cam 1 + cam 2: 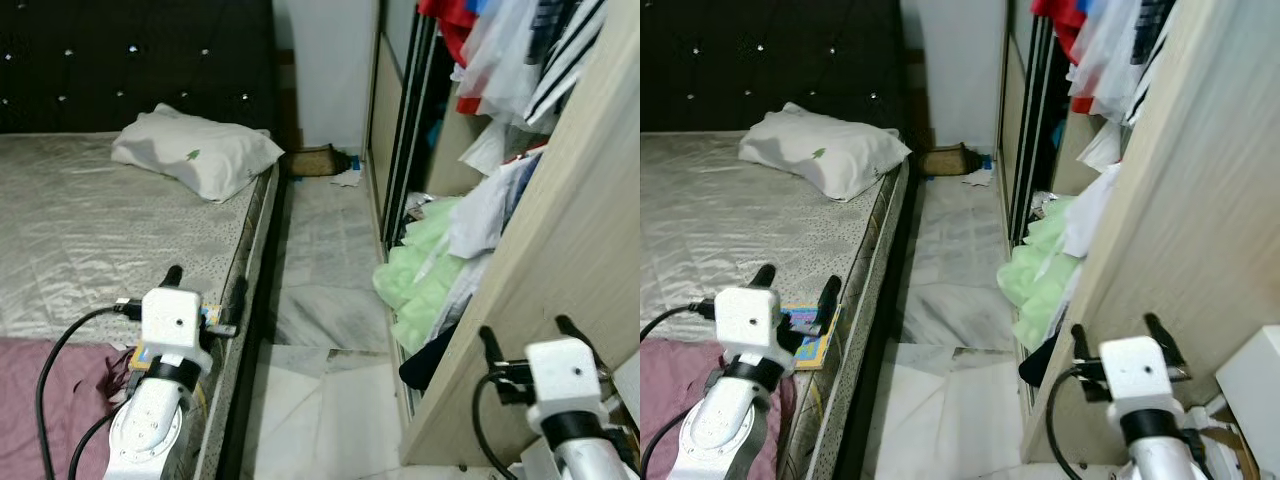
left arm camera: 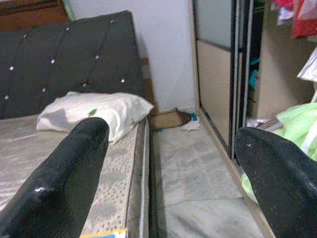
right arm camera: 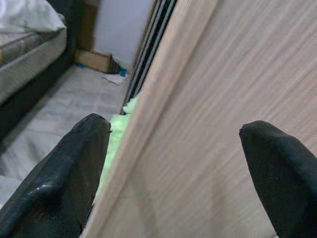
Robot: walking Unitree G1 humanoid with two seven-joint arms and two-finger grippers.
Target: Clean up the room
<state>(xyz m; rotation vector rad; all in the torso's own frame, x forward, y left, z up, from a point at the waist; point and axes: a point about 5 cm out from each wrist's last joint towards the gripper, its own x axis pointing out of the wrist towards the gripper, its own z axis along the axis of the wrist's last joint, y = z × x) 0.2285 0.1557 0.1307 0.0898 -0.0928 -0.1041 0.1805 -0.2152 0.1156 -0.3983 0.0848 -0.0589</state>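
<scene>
Clothes (image 1: 425,275) spill from the wardrobe (image 1: 560,270) onto the floor beside it. Left gripper (image 1: 205,290) over the bed edge and right gripper (image 1: 528,338) near the wardrobe: fingers spread, empty.

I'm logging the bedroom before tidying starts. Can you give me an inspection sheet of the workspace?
Surface: bed with a pale cover; tiled floor between bed and wardrobe.
Job's things: green clothes spilling from the open wardrobe onto the floor; a colourful book at the mattress edge.
Clutter: cardboard box and white scrap by the far wall.
Hands: left hand open over the bed edge; right hand open beside the wardrobe panel.
Cables: black cables on the left arm.
Surroundings: pillow, dark headboard, hanging clothes.
</scene>
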